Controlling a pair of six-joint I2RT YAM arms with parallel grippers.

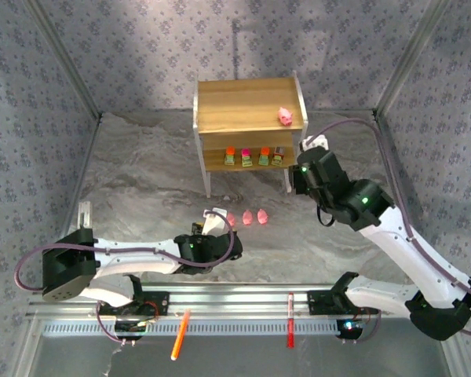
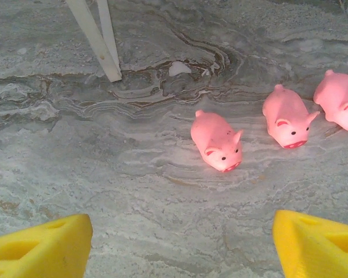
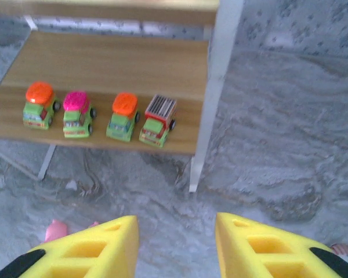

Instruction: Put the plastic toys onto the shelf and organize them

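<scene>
I'd worry most about the grab. The left gripper (image 2: 180, 255) hangs low over the table (image 2: 75, 174), its yellow fingers (image 2: 40, 246) spread wide at the bottom corners of the left wrist view, with nothing between them. Ahead of it lie three pink pigs: the nearest pig (image 2: 217, 141) at mid-frame, the middle pig (image 2: 287, 116) to its right, and the far pig (image 2: 339, 98) cut by the right edge. They are smooth, rounded and glossy, so a squeeze off-centre could make one pop out sideways. They also lie near each other, so a wide finger coming down could knock a neighbour.

The fourth pig (image 1: 285, 116) sits on the top board of the shelf (image 1: 243, 98), near its right end, in the upper middle of the overhead view. Being so round and so close to the edge, it could tip off if nudged.

The right gripper (image 3: 177, 243) is empty too, its fingers set fairly narrow with a gap between. It faces the lower board, where a row of blocky wheeled trucks runs from the orange-topped truck (image 3: 39, 105) at the left to the grey-topped truck (image 3: 158, 119) at the right. This arm is close to the thin white leg (image 3: 211, 87) — a bump there could shake the light rack and set those wheels rolling off the smooth wooden board.

The tabletop looks like hard, veined grey stone, so I'd guess a dropped toy would skid across it.
</scene>
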